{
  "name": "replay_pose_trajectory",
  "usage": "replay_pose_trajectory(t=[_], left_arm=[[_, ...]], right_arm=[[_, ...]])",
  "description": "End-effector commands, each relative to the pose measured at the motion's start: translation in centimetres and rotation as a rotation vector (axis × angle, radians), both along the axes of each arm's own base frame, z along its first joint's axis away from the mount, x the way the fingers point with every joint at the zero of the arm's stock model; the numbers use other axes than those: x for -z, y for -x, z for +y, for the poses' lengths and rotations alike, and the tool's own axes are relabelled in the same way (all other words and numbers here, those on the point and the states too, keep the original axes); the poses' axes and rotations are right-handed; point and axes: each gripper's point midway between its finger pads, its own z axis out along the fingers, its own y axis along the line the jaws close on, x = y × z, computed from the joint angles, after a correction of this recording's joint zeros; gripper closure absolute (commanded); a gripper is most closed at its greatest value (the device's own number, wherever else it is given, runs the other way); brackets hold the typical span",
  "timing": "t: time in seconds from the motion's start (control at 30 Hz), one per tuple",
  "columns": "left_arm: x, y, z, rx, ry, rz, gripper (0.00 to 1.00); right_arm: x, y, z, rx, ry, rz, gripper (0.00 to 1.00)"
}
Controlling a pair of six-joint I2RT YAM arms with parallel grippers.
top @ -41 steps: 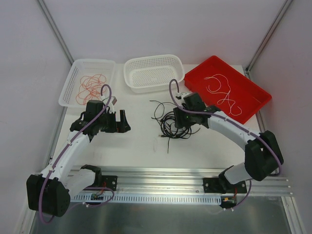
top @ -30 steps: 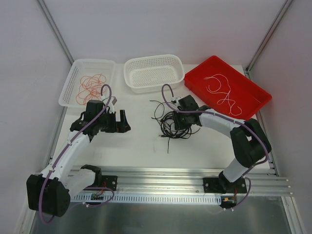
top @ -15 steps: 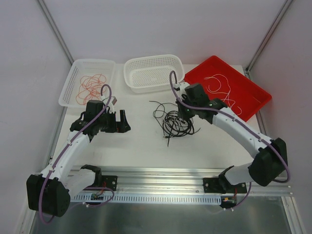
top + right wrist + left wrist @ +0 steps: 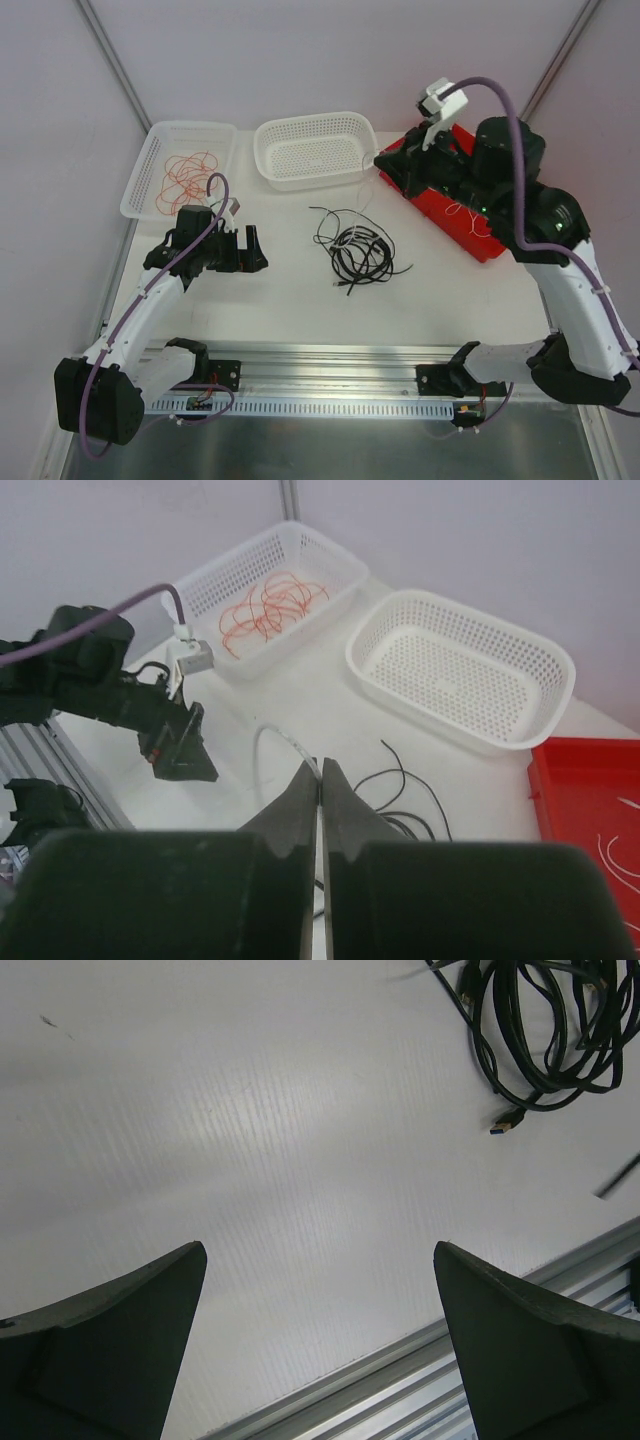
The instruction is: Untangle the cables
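The right claw (image 4: 320,772) is pinched tight on a thin white cable (image 4: 262,735) and held high, so the cable trails down toward the black cords (image 4: 358,250) heaped at the centre of the worktop (image 4: 280,300). The height likely serves to draw it clear for the red tray (image 4: 575,780) at 2 o'clock, where other white wires (image 4: 606,846) lie. Red-orange wires (image 4: 185,175) lie in the basket (image 4: 135,200) at 10 o'clock. The left claw (image 4: 318,1260) hovers at 9 o'clock, spread wide and empty.

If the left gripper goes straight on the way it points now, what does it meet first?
Most likely the bare table: ahead of the open left gripper only white surface shows. The black cables lie off to one side of that line, though depth is unclear.
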Motion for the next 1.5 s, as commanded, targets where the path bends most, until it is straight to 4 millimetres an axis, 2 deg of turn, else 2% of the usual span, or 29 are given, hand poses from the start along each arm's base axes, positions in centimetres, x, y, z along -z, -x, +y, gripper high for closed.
replay_pose_trajectory(t=[0.0,0.07,0.1,0.23,0.3,0.53,0.67,0.7,0.73,0.83,0.87,0.9,0.93,1.0,1.03,1.1,1.13,1.2,1.23,1.3,1.33,1.4,1.47], left_arm=[[-0.6,-0.3,0.0,0.015,-0.007,-0.034,0.01],[-0.6,-0.3,0.1,0.013,-0.009,-0.036,0.01],[-0.7,-0.3,0.0,0.016,-0.006,-0.036,0.01],[-0.6,-0.3,0.1,0.014,-0.008,-0.033,0.01],[-0.6,-0.3,0.1,0.014,-0.008,-0.034,0.01],[-0.6,-0.2,0.0,0.015,-0.005,-0.035,0.01],[-0.7,-0.2,0.0,0.015,-0.005,-0.035,0.01],[-0.6,-0.3,0.0,0.015,-0.005,-0.035,0.01],[-0.6,-0.2,0.0,0.015,-0.005,-0.035,0.01],[-0.7,-0.2,0.0,0.018,-0.001,-0.034,0.01],[-0.6,-0.2,0.0,0.017,-0.003,-0.033,0.01],[-0.7,-0.2,-0.1,0.019,0.0,-0.034,0.01],[-0.7,-0.2,-0.1,0.02,0.001,-0.034,0.01],[-0.7,-0.1,-0.1,0.02,0.003,-0.034,0.01],[-0.7,-0.1,-0.1,0.021,0.004,-0.033,0.01],[-0.6,-0.1,-0.1,0.021,0.003,-0.03,0.01],[-0.7,-0.1,-0.2,0.024,0.008,-0.03,0.01],[-0.7,-0.1,-0.3,0.027,0.011,-0.026,0.01],[-0.7,-0.1,-0.3,0.03,0.012,-0.028,0.01],[-0.7,-0.1,-0.4,0.033,0.015,-0.027,0.01],[-0.7,0.0,-0.4,0.034,0.016,-0.024,0.01],[-0.6,-0.1,-0.4,0.035,0.018,-0.022,0.01],[-0.7,0.0,-0.6,0.038,0.022,-0.021,0.01]], right_arm=[[-4.5,1.8,-1.0,-0.016,-0.135,-0.099,0.99],[-6.2,1.7,-1.6,0.012,-0.183,-0.16,0.99],[-6.8,1.4,-2.9,0.077,-0.198,-0.187,0.99],[-8.2,0.6,-4.8,0.167,-0.2,-0.258,0.99],[-8.3,-0.4,-6.1,0.258,-0.177,-0.279,0.99],[-6.1,-4.7,-10.0,0.525,-0.037,-0.279,0.99],[-3.5,-8.1,-13.9,0.701,-0.02,-0.213,0.99],[-2.2,-9.0,-14.4,0.723,-0.011,-0.183,0.99],[-1.6,-9.9,-16.6,0.79,-0.012,-0.164,0.99],[1.8,-12.5,-18.6,0.853,-0.042,-0.055,0.99],[2.7,-13.4,-20.8,0.915,-0.052,-0.032,0.99],[4.0,-14.4,-21.5,0.94,-0.072,0.008,0.99],[5.4,-15.1,-23.7,1.003,-0.07,0.037,0.99],[7.1,-16.2,-25.9,1.081,-0.076,0.064,0.99],[8.4,-16.9,-27.7,1.139,-0.08,0.085,0.99],[10.6,-18.0,-28.9,1.178,-0.094,0.115,0.99],[12.3,-18.7,-30.9,1.234,-0.091,0.15,0.99],[14.3,-19.4,-32.6,1.291,-0.087,0.193,0.99],[16.1,-19.9,-33.9,1.323,-0.086,0.236,0.99],[18.6,-20.2,-34.7,1.34,-0.083,0.306,0.99],[19.8,-20.1,-35.8,1.369,-0.083,0.336,0.99],[23.5,-20.1,-36.2,1.388,-0.102,0.437,0.99],[26.5,-19.6,-37.1,1.425,-0.123,0.524,0.92]])
